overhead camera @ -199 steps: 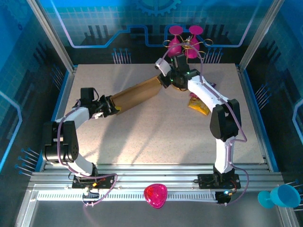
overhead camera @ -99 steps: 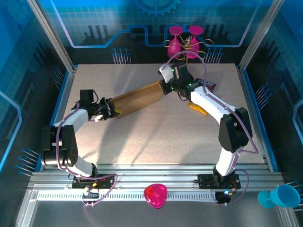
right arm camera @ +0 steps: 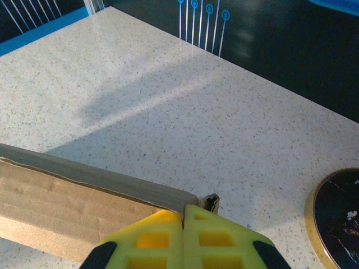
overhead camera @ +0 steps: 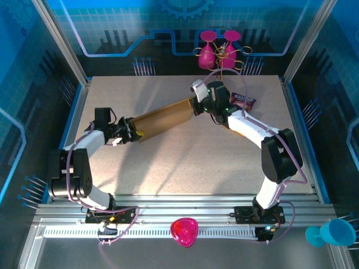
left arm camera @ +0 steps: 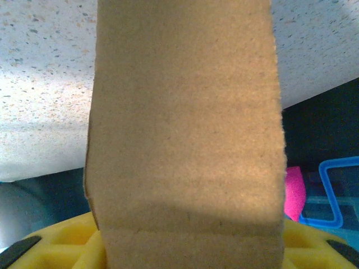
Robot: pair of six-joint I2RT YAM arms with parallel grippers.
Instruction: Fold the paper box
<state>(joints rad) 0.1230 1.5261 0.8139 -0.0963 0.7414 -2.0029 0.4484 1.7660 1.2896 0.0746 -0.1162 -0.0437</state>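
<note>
The paper box is a long flat piece of plain brown cardboard, held off the table between both arms. My left gripper is partly open around its left end. In the left wrist view the cardboard rises between the yellow fingers and hides the gap. My right gripper is shut on the box's far right end. In the right wrist view its fingertips are pressed together on a thin cardboard edge, and a small corner pokes out past them.
A purple snack bag lies just right of the right wrist. Two pink goblets stand beyond the back edge. A pink bowl and a blue cup sit off the front. A dark gold-rimmed disc lies on the table at the right.
The right arm moved slightly toward the front, carrying its end of the box. The purple bag came into view and the yellow bag went under the arm. The left gripper barely moved.
</note>
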